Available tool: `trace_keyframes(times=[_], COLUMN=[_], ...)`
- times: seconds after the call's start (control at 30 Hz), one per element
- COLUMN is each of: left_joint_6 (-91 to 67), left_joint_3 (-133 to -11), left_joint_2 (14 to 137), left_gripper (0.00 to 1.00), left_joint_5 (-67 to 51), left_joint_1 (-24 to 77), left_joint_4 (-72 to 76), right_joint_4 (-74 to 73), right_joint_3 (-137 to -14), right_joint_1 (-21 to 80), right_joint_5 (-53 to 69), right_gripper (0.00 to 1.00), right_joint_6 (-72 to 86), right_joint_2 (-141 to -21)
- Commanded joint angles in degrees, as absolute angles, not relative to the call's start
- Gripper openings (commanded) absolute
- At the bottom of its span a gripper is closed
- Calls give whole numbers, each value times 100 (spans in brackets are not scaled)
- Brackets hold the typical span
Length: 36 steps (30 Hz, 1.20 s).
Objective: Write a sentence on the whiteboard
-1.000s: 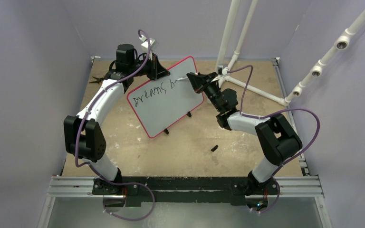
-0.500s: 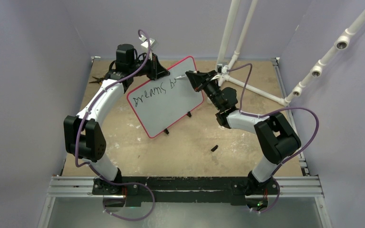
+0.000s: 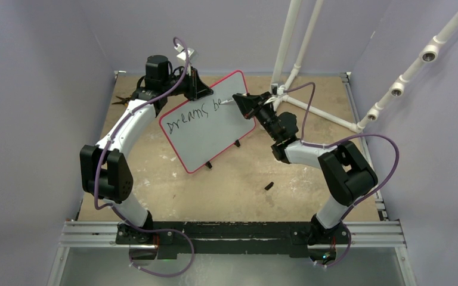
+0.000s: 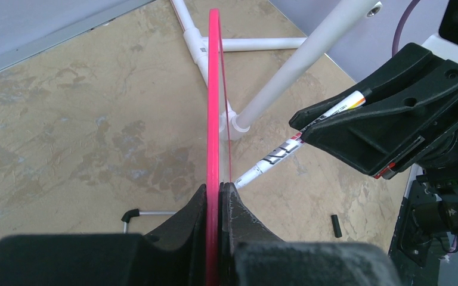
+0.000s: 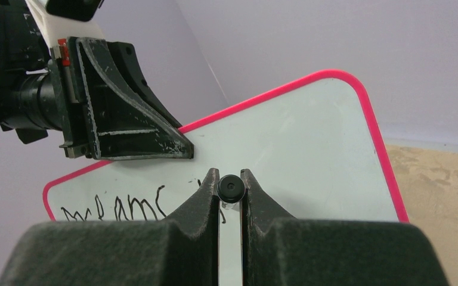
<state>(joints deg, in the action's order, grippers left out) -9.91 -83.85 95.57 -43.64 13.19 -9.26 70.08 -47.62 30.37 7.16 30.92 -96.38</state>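
Note:
The whiteboard (image 3: 210, 136), white with a pink rim, stands tilted above the table. My left gripper (image 3: 203, 92) is shut on its top edge. In the left wrist view the rim (image 4: 214, 89) runs edge-on between the jaws of the left gripper (image 4: 214, 188). My right gripper (image 3: 238, 98) is shut on a white marker (image 3: 229, 100), whose tip touches the board's face. The sentence (image 3: 195, 112) reads "Dreams be" in black. In the right wrist view the marker's black end (image 5: 231, 189) sits between the jaws of the right gripper (image 5: 231, 179), partly hiding the newest letters on the whiteboard (image 5: 301, 143).
A white pipe frame (image 3: 292, 59) rises at the back right, close behind the right gripper. A small black marker cap (image 3: 269, 186) lies on the tan table in front of the board. A dark tool (image 3: 122, 100) lies at the far left. Lavender walls enclose the table.
The right gripper has shifted the marker slightly along the board. The writing has grown from "Dreams b" to "Dreams be". The left gripper and the board have stayed put.

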Motion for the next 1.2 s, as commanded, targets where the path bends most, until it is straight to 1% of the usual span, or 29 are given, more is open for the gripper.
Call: trace_keyframes(times=[0.0, 0.3, 0.77, 0.9, 1.03, 1.17], left_joint_6=[-914, -918, -914, -923, -933, -831], left_joint_3=[-8196, -8200, -8183, -8167, -8148, -8219], left_joint_2=[9606, 9606, 9606, 9600, 9589, 9571], left_gripper=[0, 0, 0, 0, 0, 0], left_joint_5=[-4597, -4609, -4605, -4621, -4600, -4540], left_joint_1=[1397, 1397, 1397, 1397, 1397, 1397], left_joint_4=[-1012, -1019, -1015, -1011, -1055, -1315], right_joint_4=[7049, 7054, 7041, 7052, 7101, 6766], right_joint_3=[-4580, -4473, -4425, -4319, -4147, -3918], right_joint_1=[3039, 3041, 3034, 3037, 3041, 3032], right_joint_5=[651, 476, 151, 101, 418, 642], right_gripper=[0, 0, 0, 0, 0, 0], right_joint_6=[2989, 2971, 2894, 2878, 2893, 2801], right_joint_2=[-9616, -9629, -9255, -8993, -8589, -7969])
